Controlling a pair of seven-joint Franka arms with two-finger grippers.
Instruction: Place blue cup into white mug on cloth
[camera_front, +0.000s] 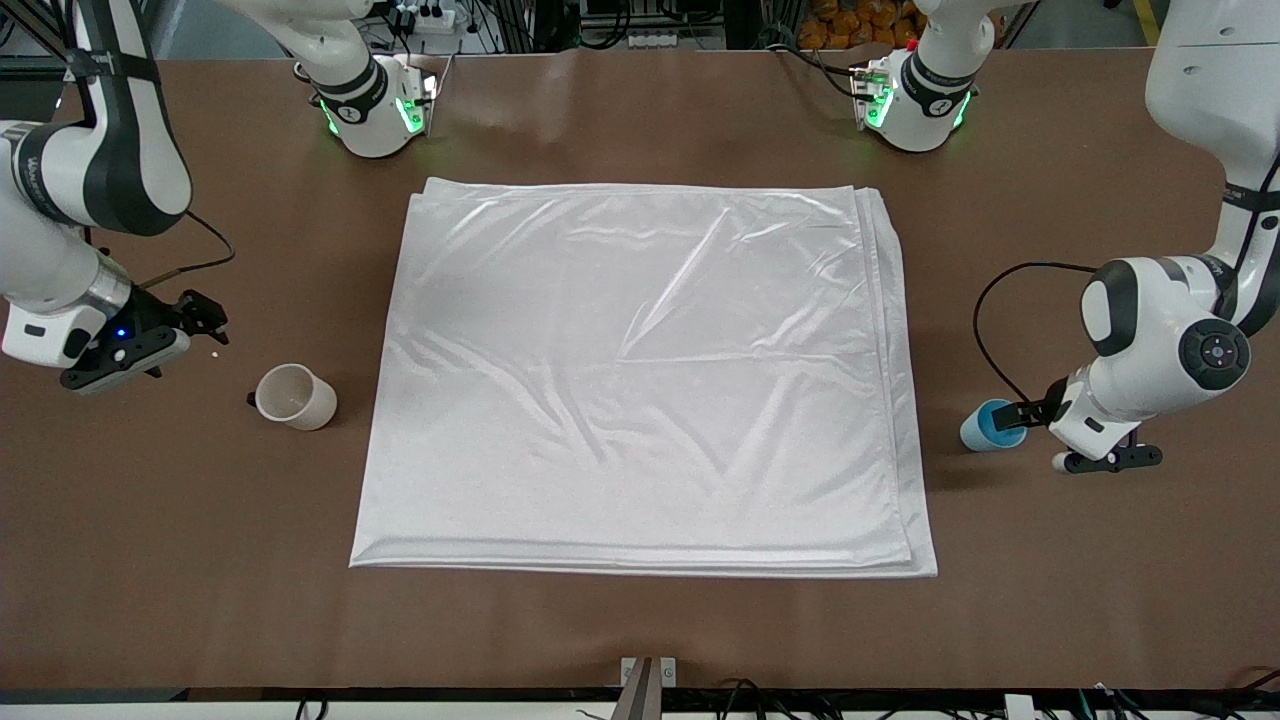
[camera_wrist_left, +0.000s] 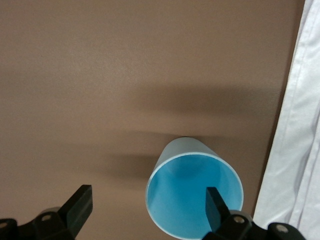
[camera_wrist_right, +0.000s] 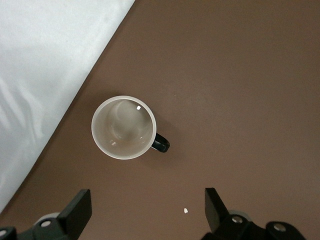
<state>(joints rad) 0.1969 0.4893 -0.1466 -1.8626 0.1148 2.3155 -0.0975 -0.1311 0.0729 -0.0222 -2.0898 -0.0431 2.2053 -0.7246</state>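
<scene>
The blue cup (camera_front: 990, 426) stands upright on the bare table beside the cloth (camera_front: 640, 380), toward the left arm's end. My left gripper (camera_front: 1040, 432) is low over it and open. In the left wrist view one finger (camera_wrist_left: 215, 202) hangs over the blue cup's (camera_wrist_left: 194, 192) mouth and the other finger (camera_wrist_left: 80, 206) is outside it. The white mug (camera_front: 295, 397) stands upright off the cloth, toward the right arm's end, its black handle (camera_wrist_right: 161, 143) showing in the right wrist view. My right gripper (camera_front: 195, 338) hovers open beside the mug (camera_wrist_right: 122, 127), holding nothing.
The folded cloth's edges show in both wrist views (camera_wrist_left: 295, 150) (camera_wrist_right: 45, 60). A small white speck (camera_wrist_right: 185, 210) lies on the brown table (camera_front: 640, 630) under the right gripper. Both arm bases (camera_front: 375, 110) (camera_front: 915, 100) stand along the table's edge farthest from the front camera.
</scene>
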